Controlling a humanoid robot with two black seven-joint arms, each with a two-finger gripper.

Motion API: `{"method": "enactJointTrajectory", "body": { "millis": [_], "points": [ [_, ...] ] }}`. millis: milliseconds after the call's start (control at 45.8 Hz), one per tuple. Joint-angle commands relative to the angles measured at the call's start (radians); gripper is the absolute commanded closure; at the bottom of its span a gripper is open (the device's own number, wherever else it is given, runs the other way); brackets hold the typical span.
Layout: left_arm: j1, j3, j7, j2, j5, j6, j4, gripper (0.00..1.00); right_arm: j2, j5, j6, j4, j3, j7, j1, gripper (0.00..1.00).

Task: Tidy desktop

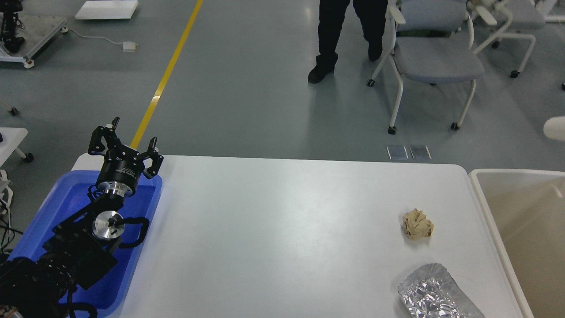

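Observation:
The white desktop (282, 229) holds a crumpled beige paper ball (417, 224) at the right and a crinkled foil wrapper (435, 295) at the front right corner. My left gripper (126, 142) is open and empty, held above the far end of the blue tray (53, 207), well away from both items. My right gripper is out of view. Only the end of a white paper cup (556, 128) shows at the right edge, above the beige bin (490, 216).
The beige bin stands against the desktop's right edge. The blue tray sits on the left end, under my left arm. A person's legs (329, 39) and a grey chair (437, 62) are on the floor beyond the table.

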Motion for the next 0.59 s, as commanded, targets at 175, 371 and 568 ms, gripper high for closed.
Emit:
{"method": "enactJointTrajectory", "body": {
  "millis": [175, 371, 568],
  "points": [
    [0.000, 0.000, 0.000, 0.000, 0.000, 0.000, 0.000, 0.00, 0.271, 0.023, -0.087, -0.458, 0.460, -0.202, -0.370, 1.00],
    [0.000, 0.000, 0.000, 0.001, 0.000, 0.002, 0.000, 0.00, 0.304, 0.025, -0.104, -0.466, 0.602, -0.256, -0.414, 1.00],
    [0.000, 0.000, -0.002, 0.001, 0.000, 0.002, 0.000, 0.00, 0.342, 0.025, -0.116, -0.465, 0.673, -0.262, -0.457, 1.00]
  ]
}}
